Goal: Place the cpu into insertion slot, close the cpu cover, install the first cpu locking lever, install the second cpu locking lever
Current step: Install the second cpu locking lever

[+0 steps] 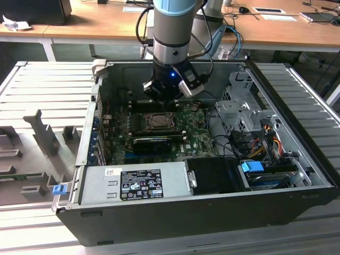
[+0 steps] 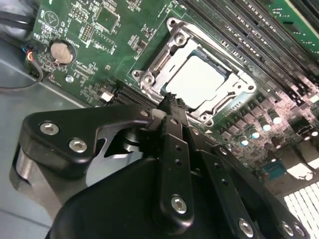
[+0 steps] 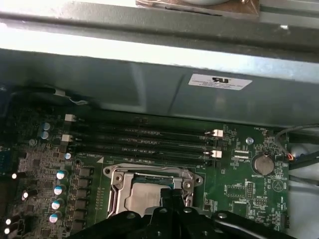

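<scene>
the cpu point(image 2: 202, 79) lies flat in the insertion slot point(image 2: 149, 82), silver face up, edges square to the socket rim. the cpu cover point(image 2: 174, 47) frames it, closed down. the tool point(image 2: 169, 102), fingers pressed together and holding nothing, hovers at the socket's edge. memory slots point(image 3: 144, 139) run just beside the socket.

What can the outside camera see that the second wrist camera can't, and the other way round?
Exterior view: the whole computer case, the arm, the grey power box and a wooden desk. Second wrist view: a round silver battery. Both: the gripper, shut, near the cpu lying in the slot on the green board.
</scene>
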Robot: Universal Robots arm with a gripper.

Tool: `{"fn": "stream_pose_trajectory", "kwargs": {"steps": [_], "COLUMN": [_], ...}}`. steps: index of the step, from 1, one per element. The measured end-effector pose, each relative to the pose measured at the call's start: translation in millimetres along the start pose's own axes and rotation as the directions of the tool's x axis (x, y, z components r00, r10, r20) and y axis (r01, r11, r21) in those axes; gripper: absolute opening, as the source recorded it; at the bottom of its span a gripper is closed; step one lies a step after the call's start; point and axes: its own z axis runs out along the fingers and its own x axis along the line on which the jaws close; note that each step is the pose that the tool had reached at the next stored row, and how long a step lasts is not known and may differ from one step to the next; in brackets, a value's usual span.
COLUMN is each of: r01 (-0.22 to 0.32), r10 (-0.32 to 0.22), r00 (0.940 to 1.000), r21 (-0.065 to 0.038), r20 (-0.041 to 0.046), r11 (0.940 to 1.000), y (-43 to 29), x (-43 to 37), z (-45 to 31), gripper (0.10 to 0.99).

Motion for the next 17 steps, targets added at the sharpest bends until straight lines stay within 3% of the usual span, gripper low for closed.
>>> {"fn": "stream_pose_trajectory", "kwargs": {"steps": [3, 5, 12, 14, 17], "r01": [0.0, 0.0, 0.0, 0.0, 0.0], "r10": [0.0, 0.0, 0.0, 0.0, 0.0], "r00": [1.0, 1.0, 1.0, 1.0, 1.0], "r21": [0.001, 0.002, 0.004, 0.004, 0.004], "r20": [-0.0001, -0.0003, -0.0004, -0.0006, -0.0005], "r11": [1.0, 1.0, 1.0, 1.0, 1.0], "y": [0.7, -1.2, -16.8, -16.9, -25.3], "x": [-0.2, -0.1, 1.5, 1.5, 2.3], "z": [-9.6, -9.9, -12.6, -16.2, -19.7], "gripper": [0.106, 0.106, 0.106, 0.106, 0.106]}}
